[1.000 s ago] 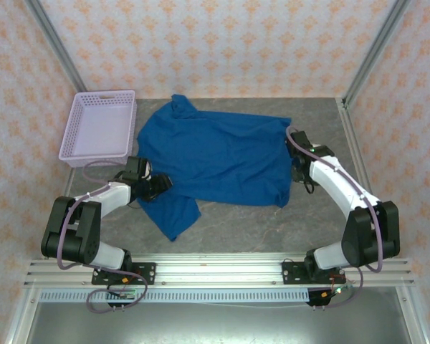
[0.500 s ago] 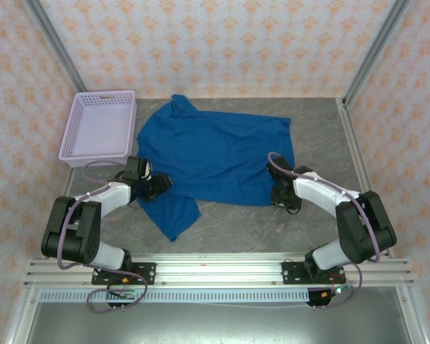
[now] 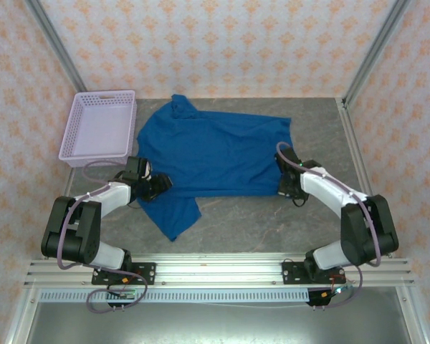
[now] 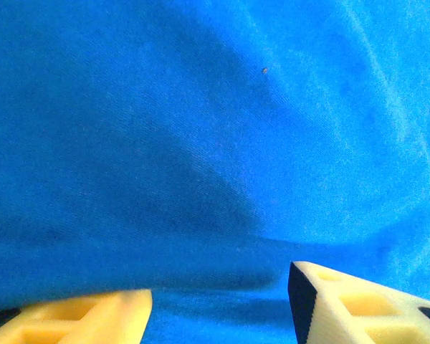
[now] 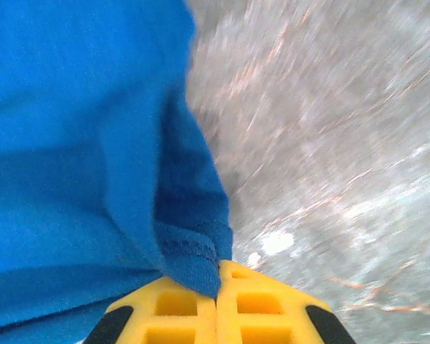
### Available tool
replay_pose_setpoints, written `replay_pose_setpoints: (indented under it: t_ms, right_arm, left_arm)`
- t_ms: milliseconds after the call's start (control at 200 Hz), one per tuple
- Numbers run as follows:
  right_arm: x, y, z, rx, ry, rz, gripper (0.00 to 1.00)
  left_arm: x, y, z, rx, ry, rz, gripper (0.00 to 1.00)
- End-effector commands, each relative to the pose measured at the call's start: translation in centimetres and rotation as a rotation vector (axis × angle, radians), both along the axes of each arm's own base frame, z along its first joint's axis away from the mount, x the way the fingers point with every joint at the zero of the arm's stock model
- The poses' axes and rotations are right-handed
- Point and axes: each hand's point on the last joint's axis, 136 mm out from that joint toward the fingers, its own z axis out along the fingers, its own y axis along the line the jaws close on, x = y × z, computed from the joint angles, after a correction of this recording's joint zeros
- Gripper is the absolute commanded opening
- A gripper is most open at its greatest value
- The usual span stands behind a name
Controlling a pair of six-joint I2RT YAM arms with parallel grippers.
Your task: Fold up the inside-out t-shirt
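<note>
The royal-blue t-shirt (image 3: 215,154) lies spread across the grey table, with one part trailing toward the front left. My left gripper (image 3: 161,185) rests on its lower left part. In the left wrist view that gripper (image 4: 221,308) has its jaws apart over a fold of the blue cloth (image 4: 201,129). My right gripper (image 3: 285,188) sits at the shirt's front right corner. In the right wrist view it (image 5: 218,276) is shut, with the stitched hem of the shirt (image 5: 79,143) pinched between the yellow fingers (image 5: 172,304).
A lavender mesh basket (image 3: 100,125) stands at the back left, close to the shirt's left edge. Bare grey table (image 3: 272,222) runs along the front between the two arms. Metal frame posts rise at the back corners.
My right gripper came down from the shirt's right edge to its front right corner and closed on the hem; that corner has shifted back a little. The left arm has stayed still.
</note>
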Motion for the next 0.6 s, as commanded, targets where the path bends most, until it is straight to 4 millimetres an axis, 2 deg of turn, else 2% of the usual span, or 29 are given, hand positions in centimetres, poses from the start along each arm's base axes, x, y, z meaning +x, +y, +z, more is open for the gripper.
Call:
replay_pose_setpoints:
  t_ms: [0,125,270,435,595]
  right_arm:
    - [0.6,-3.1,4.1,-0.187,-0.033,0.030,0.01]
    - [1.5,-3.9,6.1,-0.270,-0.039,0.074,0.03]
    - [2.4,-4.9,7.2,-0.374,-0.022,0.103,0.07]
    - [3.0,-5.2,6.8,-0.420,0.022,0.123,0.13]
    - [2.5,-4.7,6.0,-0.381,0.050,0.133,0.22]
  left_arm:
    - [-4.3,1.3,-4.1,0.071,0.192,0.013,0.57]
    - [-4.3,1.4,-4.1,0.074,0.193,0.014,0.57]
    - [-4.3,1.4,-4.2,0.074,0.199,0.014,0.57]
    - [-4.3,1.3,-4.2,0.074,0.200,0.012,0.57]
    - [-4.3,1.3,-4.2,0.072,0.199,0.011,0.57]
